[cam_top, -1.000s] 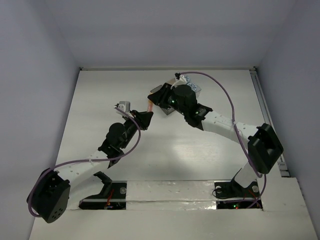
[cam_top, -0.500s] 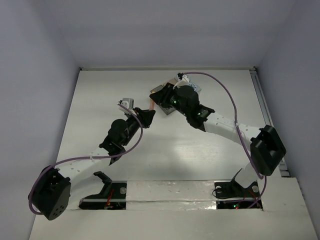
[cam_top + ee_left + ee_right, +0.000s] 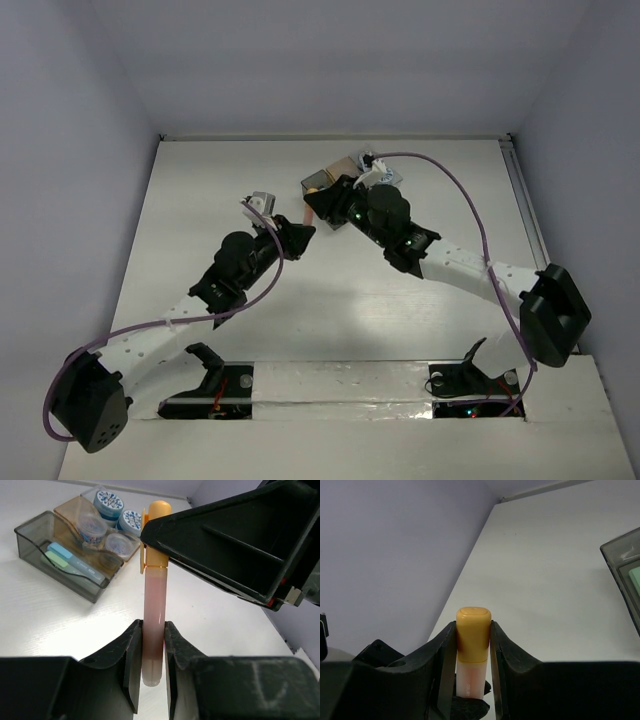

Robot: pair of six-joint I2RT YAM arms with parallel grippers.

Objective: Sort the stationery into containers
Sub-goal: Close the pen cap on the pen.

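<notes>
A pink pen [image 3: 152,615] with an orange cap [image 3: 473,630] is held at both ends. My left gripper [image 3: 152,645] is shut on its pink barrel. My right gripper [image 3: 473,635] is shut on the cap. In the top view the pen [image 3: 308,212] spans between the left gripper [image 3: 299,233] and the right gripper [image 3: 320,205], above the table just left of the containers [image 3: 345,172]. The dark grey box [image 3: 35,537] holds light blue and green sticks [image 3: 65,555]. The tan box [image 3: 75,510] and the clear one hold blue-and-white rolls [image 3: 110,502].
The dark grey box's corner [image 3: 622,560] shows at the right edge of the right wrist view. The table's back wall and left wall stand beyond the grippers. Purple cables loop over both arms.
Both arms have shifted a little to the right. The right wrist has moved off the containers, so more of them shows. The pen stays between the two grippers.
</notes>
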